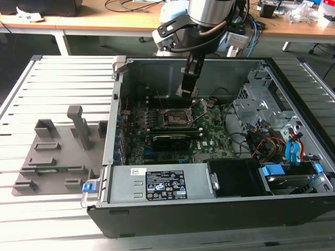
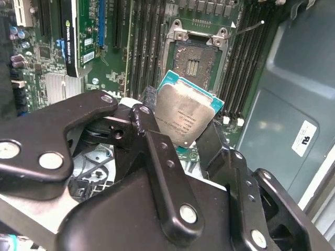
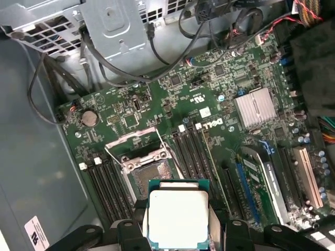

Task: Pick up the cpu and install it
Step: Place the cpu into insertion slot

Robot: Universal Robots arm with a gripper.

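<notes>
Seen in the second wrist view: claw [image 2: 182,128] pinching the cpu [image 2: 186,117] by two opposite edges, silvery top toward the camera. Held aloft inside an open computer case [image 1: 146,78], near but not touching the open socket [image 2: 196,60] on the green motherboard [image 3: 209,104]. Likely hazards: landing skewed or wrongly turned, bending socket contacts; slipping from so thin an edge grip; clipping the raised lever [image 2: 248,27].

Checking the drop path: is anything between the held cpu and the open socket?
Nothing: in both wrist views the cpu hangs just short of the open socket, with no cable crossing.
</notes>
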